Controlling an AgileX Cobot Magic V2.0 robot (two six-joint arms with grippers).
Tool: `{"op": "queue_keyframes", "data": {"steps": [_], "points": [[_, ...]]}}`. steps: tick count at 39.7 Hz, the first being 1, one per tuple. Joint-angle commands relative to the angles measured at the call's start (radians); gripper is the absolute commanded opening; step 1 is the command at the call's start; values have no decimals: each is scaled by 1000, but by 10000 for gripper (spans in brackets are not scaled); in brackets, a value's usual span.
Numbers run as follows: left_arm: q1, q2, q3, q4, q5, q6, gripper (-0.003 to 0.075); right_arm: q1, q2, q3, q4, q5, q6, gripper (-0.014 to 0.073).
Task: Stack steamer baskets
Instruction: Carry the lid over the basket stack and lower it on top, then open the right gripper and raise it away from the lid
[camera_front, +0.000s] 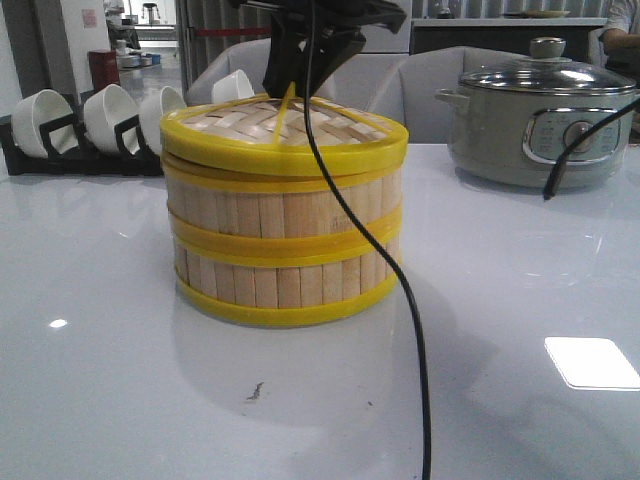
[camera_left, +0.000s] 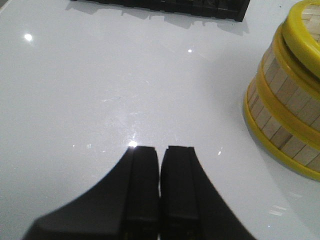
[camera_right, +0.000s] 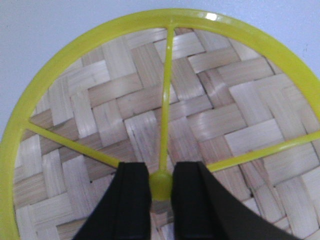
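your left tool (camera_left: 160, 170) is sitting with pads together over bare bench (camera_left: 100, 90). steamer baskets (camera_front: 285, 235) are sitting stacked mid-bench, lid (camera_front: 285, 135) on top. your right tool (camera_right: 161, 185) is clamping the lid knob (camera_right: 161, 186). grey pot (camera_front: 540, 125) is standing behind right.

The two stacked steamer baskets (camera_front: 282, 240) have walls of pale bamboo slats banded by bright yellow rims. The lid (camera_right: 165, 120) on top shows a light tan basket-weave of crossed strips under yellow spokes, with a yellow knob (camera_right: 161, 184) at the centre. Black gripper fingers (camera_right: 134, 200) flank the knob. The table (camera_front: 110, 380) is glossy white.
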Motion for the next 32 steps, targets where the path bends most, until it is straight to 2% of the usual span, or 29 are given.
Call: {"op": "queue_keyframes", "data": {"steps": [1, 32], "points": [[2, -1, -28, -1, -81, -4, 85, -1, -69, -53, 36, -50, -12, 56], [2, -1, -28, -1, -82, -4, 85, -1, -47, -53, 36, -32, -12, 56]]}}
